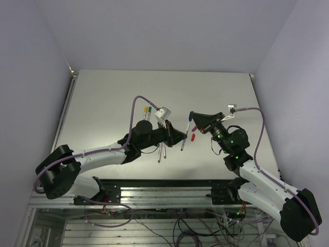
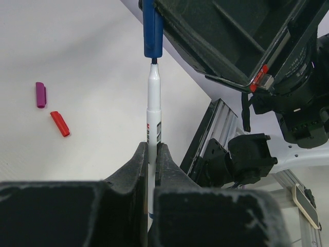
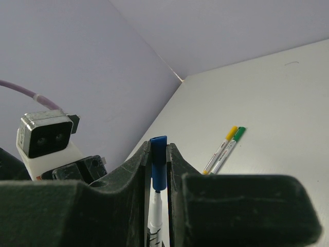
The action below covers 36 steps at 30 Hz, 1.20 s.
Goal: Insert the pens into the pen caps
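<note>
- Alignment is the main hazard. The blue pen (image 2: pixel 153 118) stands upright with its dark tip just at the mouth of the blue cap (image 2: pixel 152 31) and is not yet seated. A small sideways error would likely put the nib on the cap rim, bending it or smearing ink.
- The left gripper (image 2: pixel 152 154) is pinching the pen near the middle of its barrel, leaving a long free length above the jaws. A closing push could tilt the barrel or slide it down through the grip instead of driving it home.
- The right gripper (image 3: pixel 159 154) is pressed onto the blue cap's smooth sides, with the cap's top standing slightly above the fingertips. Under axial load the cap may slip upward or twist out of line.
- If either part drops, it would land on the table (image 2: pixel 77 51) near the purple cap (image 2: pixel 40 94) and the red cap (image 2: pixel 60 123), and might scatter them.
- The right wrist housing sits close above the left fingers, so a hurried approach risks contact between the arms.
- Uncapped pens (image 1: pixel 162 152) lie just beside the left forearm, where a careless retreat could sweep them.
- The yellow pen (image 3: pixel 220 149) and the green pen (image 3: pixel 230 146) lie capped, side by side and well apart from the work, at low risk.
</note>
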Available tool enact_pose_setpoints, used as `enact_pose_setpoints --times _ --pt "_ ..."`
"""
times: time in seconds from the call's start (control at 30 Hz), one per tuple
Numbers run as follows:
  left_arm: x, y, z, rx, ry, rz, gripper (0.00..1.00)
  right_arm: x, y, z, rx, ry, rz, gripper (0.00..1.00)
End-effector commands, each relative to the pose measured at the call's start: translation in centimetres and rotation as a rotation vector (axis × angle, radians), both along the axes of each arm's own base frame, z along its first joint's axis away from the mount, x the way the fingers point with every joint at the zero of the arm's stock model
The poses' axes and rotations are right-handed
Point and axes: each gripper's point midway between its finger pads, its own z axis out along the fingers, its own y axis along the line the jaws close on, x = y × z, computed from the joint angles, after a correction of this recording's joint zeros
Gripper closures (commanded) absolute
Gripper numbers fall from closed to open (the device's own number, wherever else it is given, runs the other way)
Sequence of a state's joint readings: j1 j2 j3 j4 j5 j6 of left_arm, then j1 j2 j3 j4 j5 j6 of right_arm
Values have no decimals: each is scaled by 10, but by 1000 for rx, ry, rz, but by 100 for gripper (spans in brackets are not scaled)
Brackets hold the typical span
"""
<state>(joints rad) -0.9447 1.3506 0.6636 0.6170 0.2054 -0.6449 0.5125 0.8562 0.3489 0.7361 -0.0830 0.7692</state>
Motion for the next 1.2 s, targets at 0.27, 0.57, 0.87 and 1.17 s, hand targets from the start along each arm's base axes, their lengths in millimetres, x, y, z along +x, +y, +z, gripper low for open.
enact_pose_setpoints --times 0.27,0.57,0.87,1.17 --pt "2 0 12 -42 -26 24 93 -8 8 -2 3 -3 46 100" --pt "6 3 18 -73 -33 50 93 -13 16 -15 -22 23 69 100" --pt "5 9 34 -109 -70 67 93 -13 17 -27 -55 43 65 100" --pt "8 19 40 -137 -90 114 93 -13 18 -29 -56 47 70 100"
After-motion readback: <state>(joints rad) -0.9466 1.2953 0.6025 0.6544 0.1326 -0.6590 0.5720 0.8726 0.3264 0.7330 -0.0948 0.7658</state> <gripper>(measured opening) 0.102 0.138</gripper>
